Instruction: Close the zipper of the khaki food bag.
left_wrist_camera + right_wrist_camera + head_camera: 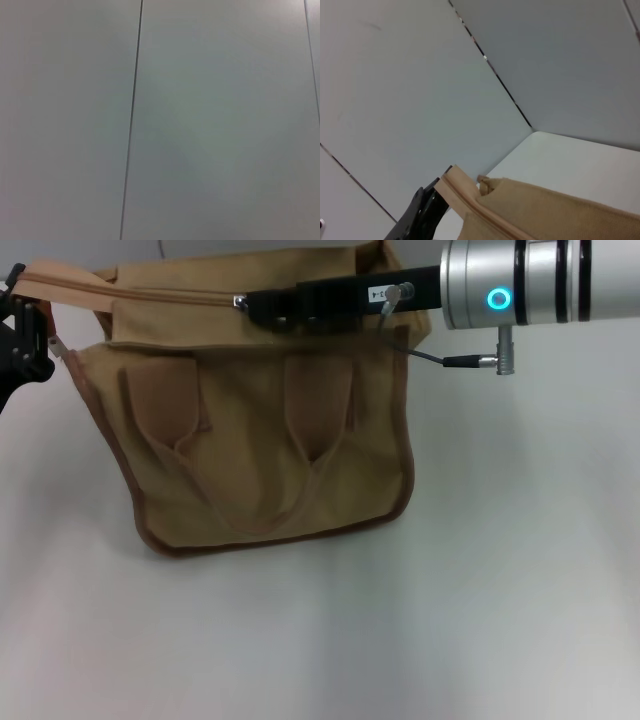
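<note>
While the left end effector [25, 335] pins the khaki food bag's [260, 440] far-left corner, clamped on the zipper tape's end so the track stays taut, the right end effector [262, 306] reaches across the top edge to the silver pull tab [240, 302]. It looks closed on that tab, mid-track. Bag stands upright on the white tabletop [400, 640]; the zipper [150, 293] left of the tab appears shut, which seems odd.

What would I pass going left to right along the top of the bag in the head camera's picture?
Left gripper at the bag's end → closed stretch of the zipper → silver pull tab → right gripper → silver arm.
</note>
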